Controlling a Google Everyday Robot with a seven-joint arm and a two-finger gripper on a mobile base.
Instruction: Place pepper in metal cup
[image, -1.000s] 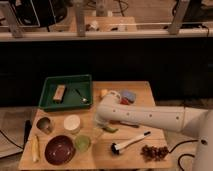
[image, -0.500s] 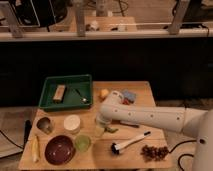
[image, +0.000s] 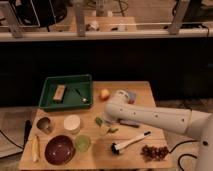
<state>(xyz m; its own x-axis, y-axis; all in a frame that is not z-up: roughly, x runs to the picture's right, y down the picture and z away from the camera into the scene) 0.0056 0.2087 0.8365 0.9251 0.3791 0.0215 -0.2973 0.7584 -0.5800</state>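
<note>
Down at mid-table the gripper (image: 106, 126) was lowered over the pepper (image: 111, 130); its opening could not be told. Light, slim, slippery, the pepper was best pinched mid-length; the metal cup (image: 44, 124) waited far left.

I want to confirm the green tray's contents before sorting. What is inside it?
Inside the green tray lie a tan block and a small utensil. Nothing covers them. The tool is over the table, near the pepper.

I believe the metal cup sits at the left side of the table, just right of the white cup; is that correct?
Not quite: in the camera view the metal cup sits at the left side of the table, just left of the white cup. The hand is near the table's middle.
</note>
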